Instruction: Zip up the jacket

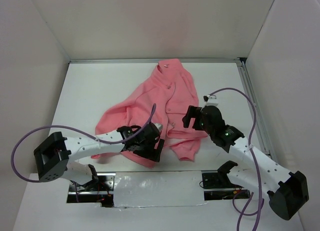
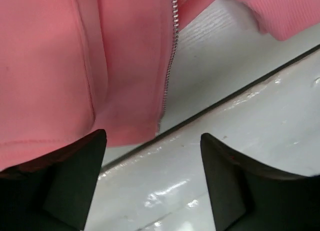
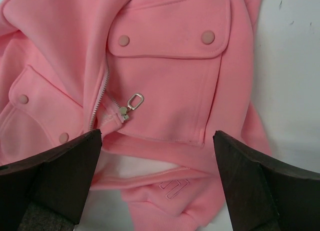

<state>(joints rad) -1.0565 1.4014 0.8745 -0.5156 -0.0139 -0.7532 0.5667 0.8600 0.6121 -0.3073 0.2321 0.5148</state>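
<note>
Pink jacket [image 1: 160, 98] lies rumpled on the white table [image 1: 100, 86], roughly centre. Its collar is toward the far edge, its hem toward the arms, and one sleeve is spread out to the left. Left fingers [image 1: 147, 143] sit low over the near hem. In the left wrist view they [image 2: 75, 181] are parted with only bare table between them, gripping nothing. One finger is right at the hem edge, and I cannot tell whether it touches. The zipper teeth [image 2: 172, 56] run down the jacket's front edge to the hem, just above the gap between the fingers, with table showing beside that edge. Right fingers [image 1: 192, 116] are at the jacket's right side, near mid-front. In the right wrist view they [image 3: 260, 186] are spread wide and released, with nothing held. The jacket front lies between and beyond them. The metal zipper pull [image 3: 132, 102] rests on the fabric at the lower end of the zipper line, between two pocket flaps. The right-hand flap [image 3: 170, 28] has two round snaps [image 3: 208, 37]. Below the pull the front parts and the white table [image 3: 135, 168] shows. An embossed logo [image 3: 172, 188] sits on the fabric near the bottom of that view. Both arms are apart from each other, on opposite sides of the lower jacket.
</note>
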